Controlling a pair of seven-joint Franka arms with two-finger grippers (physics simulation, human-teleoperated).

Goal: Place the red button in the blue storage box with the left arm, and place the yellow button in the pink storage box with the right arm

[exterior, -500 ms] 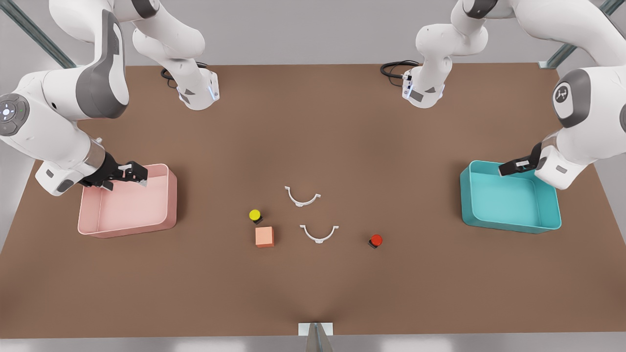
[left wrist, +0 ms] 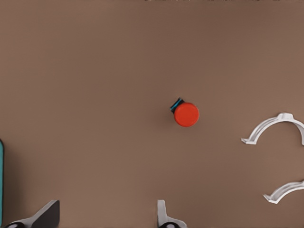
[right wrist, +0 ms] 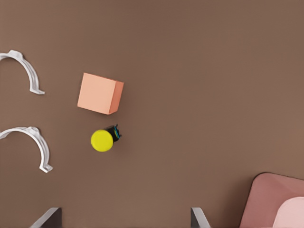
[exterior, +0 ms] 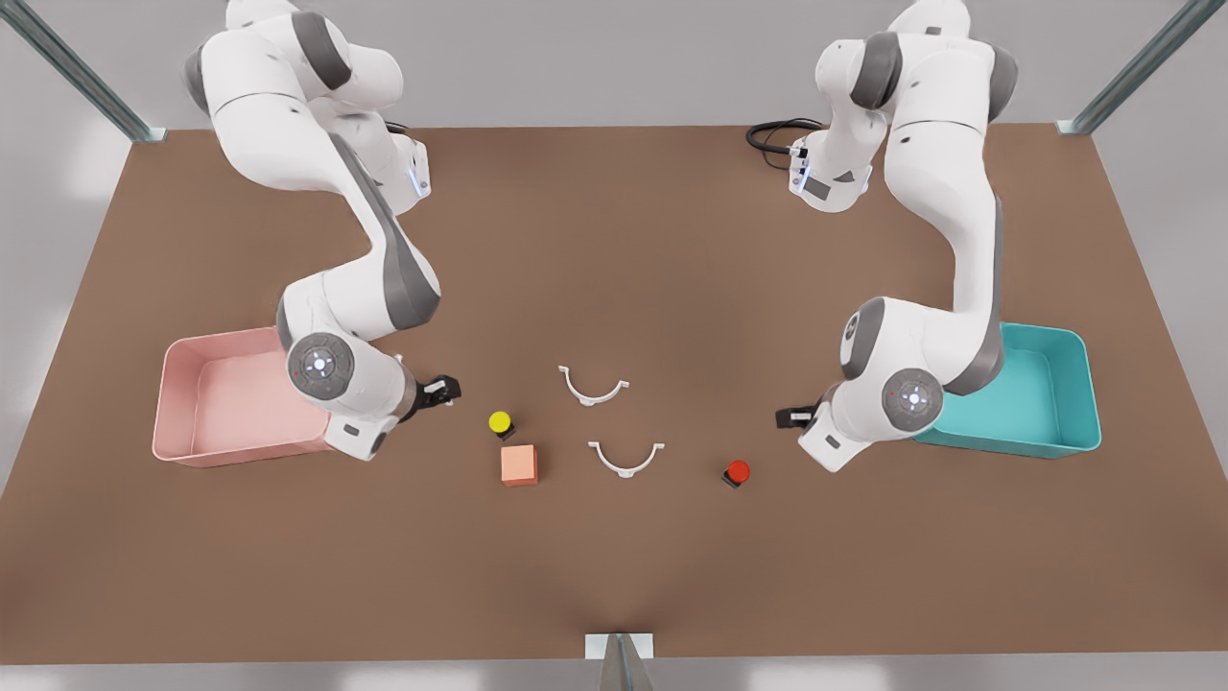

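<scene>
The pink box [exterior: 192,403] is a shallow, smooth-walled tray with rounded corners; it sits at the front view's left on the matte brown surface [exterior: 614,576]. The right tool [exterior: 443,389] hovers just beside the box, near the yellow button, with its fingers [right wrist: 47,218] spread wide and nothing between them. The yellow button [exterior: 500,421] has a round, glossy cap on a small dark base; it rests on the surface just beside an orange cube [exterior: 519,464] with flat matte faces. Two thin white half-ring clips [exterior: 595,387] [exterior: 625,459] lie between the buttons. The red button [exterior: 737,471] has the same round cap on a dark base; it rests alone on the surface. The left tool [exterior: 789,416] hovers near it, its fingers [left wrist: 45,216] wide apart and empty. The blue box [exterior: 1050,403], a teal tray of the same form, sits at the front view's right.
</scene>
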